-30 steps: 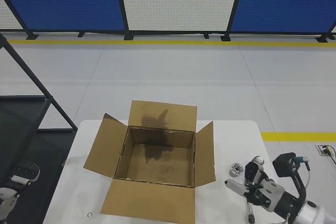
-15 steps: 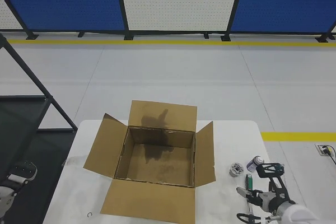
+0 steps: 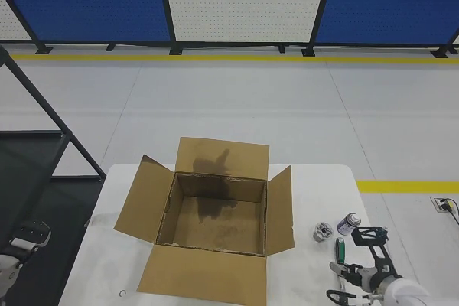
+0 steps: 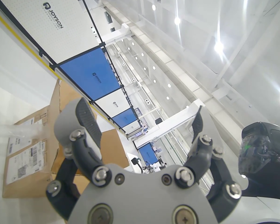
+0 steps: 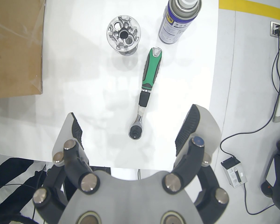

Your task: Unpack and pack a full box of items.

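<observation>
Right tool [image 5: 131, 123] has drawn back toward 5 o'clock, jaws wide, empty | left tool [image 4: 141, 113] likewise spread | ratchet wrench [image 5: 150, 73] lies on table [image 5: 95, 82] at 4 o'clock of box [image 3: 206, 275] | stiff, probably head-heavy; grasp green handle mid-length.

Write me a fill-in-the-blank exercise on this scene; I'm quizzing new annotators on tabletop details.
1. The flaps of the cardboard box are ____.
2. The ratchet lying on the table has a ____ handle.
3. The spray can beside the metal part is topped by a ____ nozzle.
4. The right gripper, near the ratchet's head, has its fingers ____.

Missing words: open; green; white; open.
</observation>
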### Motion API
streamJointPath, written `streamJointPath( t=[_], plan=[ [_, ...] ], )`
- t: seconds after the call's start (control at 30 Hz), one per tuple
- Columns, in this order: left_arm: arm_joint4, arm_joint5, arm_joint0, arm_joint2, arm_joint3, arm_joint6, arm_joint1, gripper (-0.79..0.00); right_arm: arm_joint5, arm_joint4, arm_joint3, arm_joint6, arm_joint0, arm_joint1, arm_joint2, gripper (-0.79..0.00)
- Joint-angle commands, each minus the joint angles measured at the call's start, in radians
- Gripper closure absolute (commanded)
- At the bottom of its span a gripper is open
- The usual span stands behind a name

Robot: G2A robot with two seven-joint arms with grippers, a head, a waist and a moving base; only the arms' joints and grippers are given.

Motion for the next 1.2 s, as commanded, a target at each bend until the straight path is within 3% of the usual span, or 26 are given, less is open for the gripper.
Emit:
streamJointPath(
  t=[0.0, 0.33, 0.43, 0.53, 0.6, 0.63, 1.17],
  plan=[
    [0.0, 0.0, 0.0, 0.0, 0.0, 0.0, 0.0, -0.785, -0.014, -0.046, 0.021, -0.028, -0.006, 0.002, -0.024, -0.785],
    [0.0, 0.0, 0.0, 0.0, 0.0, 0.0, 0.0, -0.785, 0.061, -0.196, 0.174, 0.036, 0.086, -0.002, -0.148, -0.785],
    [0.0, 0.0, 0.0, 0.0, 0.0, 0.0, 0.0, -0.785, 0.062, -0.197, 0.203, 0.049, 0.104, -0.002, -0.157, -0.573],
    [0.0, 0.0, 0.0, 0.0, 0.0, 0.0, 0.0, -0.785, 0.068, -0.205, 0.232, 0.062, 0.122, -0.003, -0.16, -0.499],
    [0.0, 0.0, 0.0, 0.0, 0.0, 0.0, 0.0, -0.785, 0.074, -0.202, 0.251, 0.068, 0.136, -0.003, -0.164, -0.391],
    [0.0, 0.0, 0.0, 0.0, 0.0, 0.0, 0.0, -0.785, 0.075, -0.205, 0.263, 0.071, 0.143, -0.004, -0.166, -0.376],
    [0.0, 0.0, 0.0, 0.0, 0.0, 0.0, 0.0, -0.785, 0.074, -0.2, 0.43, 0.083, 0.243, -0.008, -0.202, -0.342]
  ],
)
